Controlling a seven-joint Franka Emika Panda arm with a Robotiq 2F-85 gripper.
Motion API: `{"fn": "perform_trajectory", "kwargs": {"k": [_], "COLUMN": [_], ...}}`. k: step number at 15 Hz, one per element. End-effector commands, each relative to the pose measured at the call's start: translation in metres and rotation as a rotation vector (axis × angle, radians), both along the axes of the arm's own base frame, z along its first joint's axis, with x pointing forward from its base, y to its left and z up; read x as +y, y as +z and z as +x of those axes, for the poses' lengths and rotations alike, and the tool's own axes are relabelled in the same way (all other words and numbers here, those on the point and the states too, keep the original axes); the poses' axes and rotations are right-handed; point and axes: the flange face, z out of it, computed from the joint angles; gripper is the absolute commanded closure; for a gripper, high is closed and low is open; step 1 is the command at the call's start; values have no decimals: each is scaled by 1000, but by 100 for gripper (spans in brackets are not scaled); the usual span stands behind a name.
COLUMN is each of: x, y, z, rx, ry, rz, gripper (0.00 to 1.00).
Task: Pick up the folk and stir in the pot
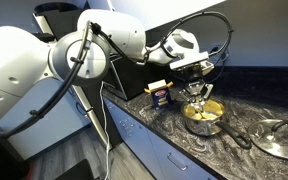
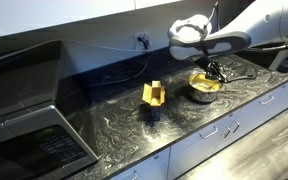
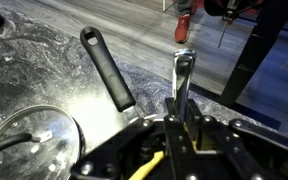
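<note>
Gripper (image 3: 179,128) closed tight on the fork (image 3: 182,75): in the wrist view the fingers pinch the steel shaft from both sides, and the flat end of the fork sticks up clear of them. The business end is beneath the fingers, down inside the pot among the yellow food. In both exterior views the gripper (image 1: 198,90) (image 2: 212,71) hangs right over the pot (image 1: 204,116) (image 2: 204,85), very close to its rim. The pot is a small shiny saucepan showing pale yellow inside, sitting on the dark marbled countertop (image 2: 104,118). Its long dark handle (image 3: 109,68) runs away across the stone in the wrist view; in an exterior view it points towards the lid (image 1: 281,138). That round lid lies flat on the counter, apart from the pot. On the pot's far side from the lid stands a dark blue box (image 1: 159,93) (image 2: 153,95), upright and near it, not touching. White drawers (image 1: 149,145) run below the counter edge, and a microwave (image 2: 24,150) sits well away
</note>
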Motion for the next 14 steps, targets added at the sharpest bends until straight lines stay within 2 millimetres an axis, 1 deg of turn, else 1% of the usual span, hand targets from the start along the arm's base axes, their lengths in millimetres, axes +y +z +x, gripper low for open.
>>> {"fn": "perform_trajectory", "kwargs": {"k": [1, 2, 3, 4, 8, 11, 12, 14], "x": [-4, -4, -4, -4, -2, 5, 8, 14], "y": [-4, -6, -7, -7, 3, 13, 16, 20], "z": [10, 12, 15, 17, 27, 34, 36, 39], "rx": [-60, -76, -93, -114, -204, -282, -312, -381], "ry": [5, 16, 26, 36, 68, 103, 114, 139], "rz": [51, 67, 78, 84, 110, 131, 135, 144], "gripper": [96, 61, 60, 55, 24, 3, 0, 0]}}
